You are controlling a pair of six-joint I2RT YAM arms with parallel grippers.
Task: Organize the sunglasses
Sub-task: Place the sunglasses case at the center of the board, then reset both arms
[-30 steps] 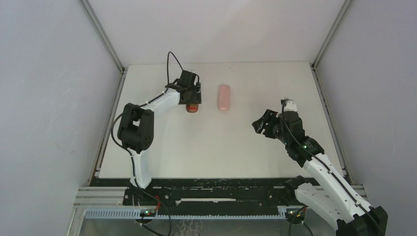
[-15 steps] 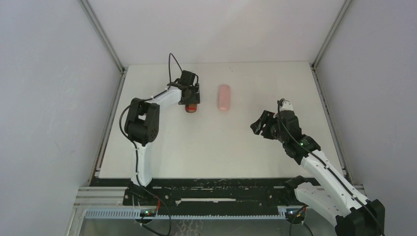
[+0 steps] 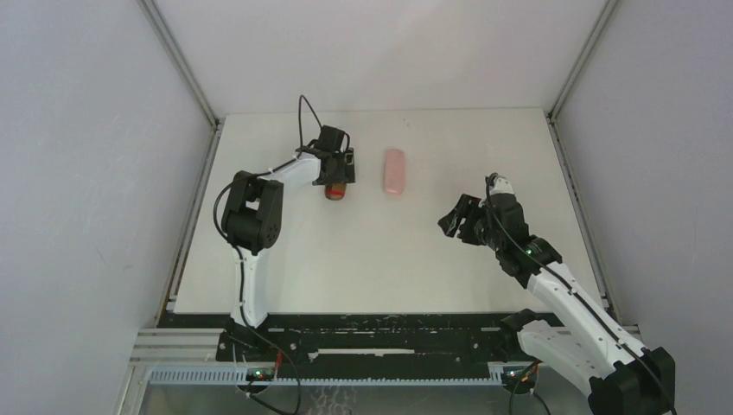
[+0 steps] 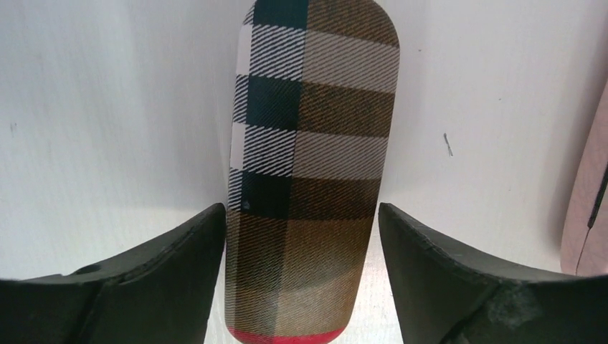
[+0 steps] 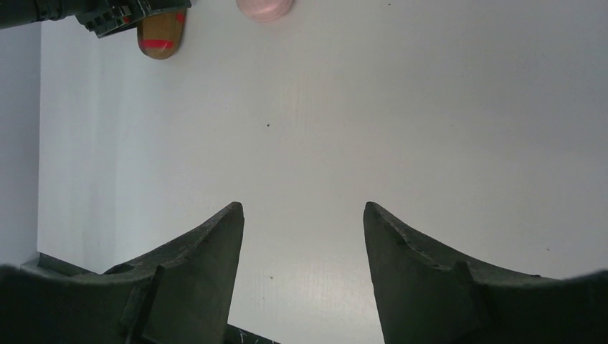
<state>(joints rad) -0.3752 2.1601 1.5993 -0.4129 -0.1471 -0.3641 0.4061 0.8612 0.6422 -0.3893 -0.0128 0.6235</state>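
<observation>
Neither pair of sunglasses shows in any view. A brown plaid oblong case (image 3: 336, 191) with a red end lies on the table at the back left; it fills the left wrist view (image 4: 312, 165). My left gripper (image 3: 337, 180) is open and straddles this case (image 4: 301, 211), the left finger against its side and a thin gap at the right finger. A pink oblong case (image 3: 394, 171) lies just to its right, closed. My right gripper (image 3: 454, 220) is open and empty (image 5: 302, 208) above bare table at the middle right.
The white table (image 3: 389, 251) is walled by grey panels on the left, right and back. The pink case shows at the right edge of the left wrist view (image 4: 591, 186). Both cases show at the top of the right wrist view, brown (image 5: 161, 34) and pink (image 5: 265, 7).
The left arm's elbow has swung right and back while its gripper stays over the brown case. The right gripper has drifted slightly left and nearer.
</observation>
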